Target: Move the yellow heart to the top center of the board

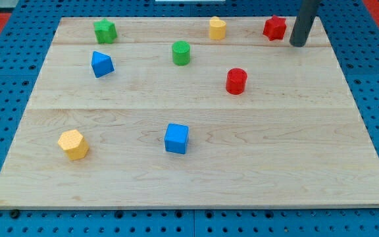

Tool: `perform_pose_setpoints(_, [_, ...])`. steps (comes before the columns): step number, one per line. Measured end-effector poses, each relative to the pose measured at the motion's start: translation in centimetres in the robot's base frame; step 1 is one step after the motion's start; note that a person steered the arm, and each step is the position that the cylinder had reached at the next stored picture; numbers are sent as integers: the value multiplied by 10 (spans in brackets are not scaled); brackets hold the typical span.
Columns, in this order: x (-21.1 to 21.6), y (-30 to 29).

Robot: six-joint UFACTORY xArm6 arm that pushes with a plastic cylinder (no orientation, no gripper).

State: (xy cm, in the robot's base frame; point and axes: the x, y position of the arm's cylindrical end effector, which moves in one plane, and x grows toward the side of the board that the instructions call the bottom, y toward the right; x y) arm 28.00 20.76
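The yellow heart (217,28) stands close to the top edge of the wooden board (196,178), a little to the view's right of the centre. My tip (298,44) touches the board near the top right corner, just beside the red star (275,27), on its right; the star is between my tip and the heart. The rod has no pincer at all (so nothing is grasped or released).

To the left of the heart the top strip is open until the green star (104,31) near the top left corner. Below it are the green cylinder (181,52) and the red cylinder (236,81), both apart from it. The blue triangle-like block (101,64), the blue cube (176,138) and the yellow hexagon-like block (73,144) lie lower, well apart from the heart.
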Motion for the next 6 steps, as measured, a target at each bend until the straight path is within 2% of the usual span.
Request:
perform_pose_setpoints(1, [-1,-41])
perform_pose_setpoints(2, [-19,-70])
perform_pose_setpoints(3, [-35,-75])
perform_pose_setpoints(6, [-55,-153])
